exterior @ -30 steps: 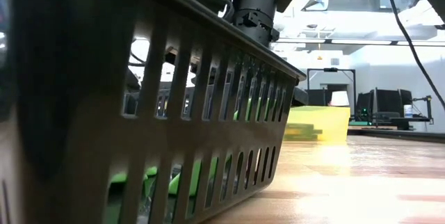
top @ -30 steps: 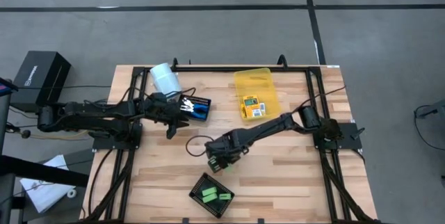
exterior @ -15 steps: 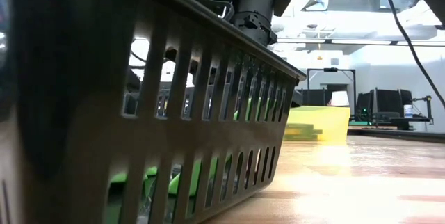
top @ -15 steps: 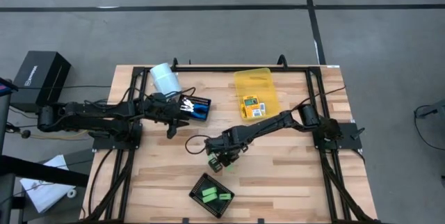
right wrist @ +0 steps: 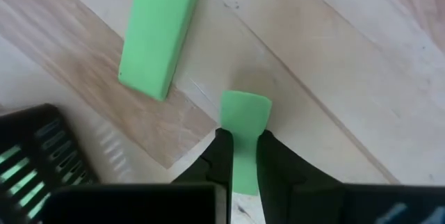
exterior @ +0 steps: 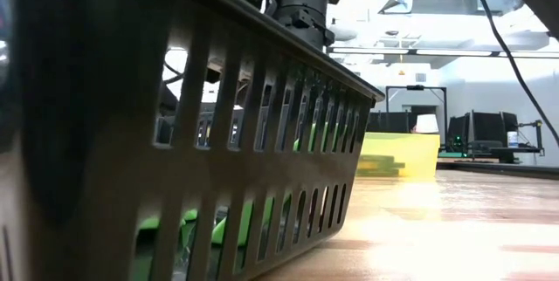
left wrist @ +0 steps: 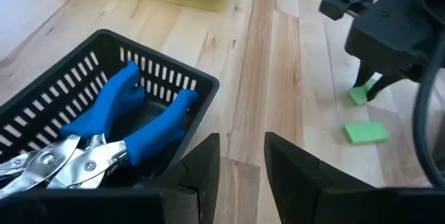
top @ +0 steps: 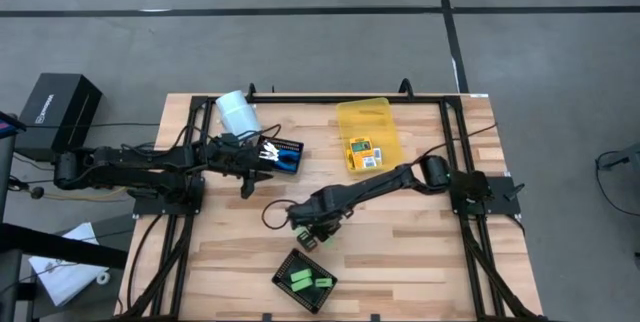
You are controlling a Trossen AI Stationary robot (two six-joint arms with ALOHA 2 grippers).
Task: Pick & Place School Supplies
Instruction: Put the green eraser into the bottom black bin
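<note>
My right gripper [top: 306, 232] points down at mid-table and is shut on a small light-green piece [right wrist: 243, 120]. A second green piece [right wrist: 156, 33] lies flat on the wood beside it. More green pieces [top: 308, 282] lie in the near black tray [top: 285, 267]. My left gripper [left wrist: 242, 172] is open and holds nothing, its fingers at the edge of the far-left black tray [left wrist: 198, 85], in which lie blue-handled pliers [left wrist: 135, 123]. A yellow-orange pack [top: 362, 153] lies in the yellow bin [top: 365, 117]. My right gripper pinches the green piece [right wrist: 243, 140] between its two fingers, which come from above and point down. One end of the piece [right wrist: 245, 106] sticks out past the fingertips toward the wood. Whether that end touches the table, I cannot tell.
A pale cylinder [top: 237, 113] stands at the far left, behind my left arm. In the low view the near tray's slotted wall [exterior: 218, 141] fills the foreground. Bare wood lies at the table's near right [top: 420, 262].
My right arm's wrist has shifted a little toward the table's left edge, staying low over the two green pieces. My left arm has kept still.
</note>
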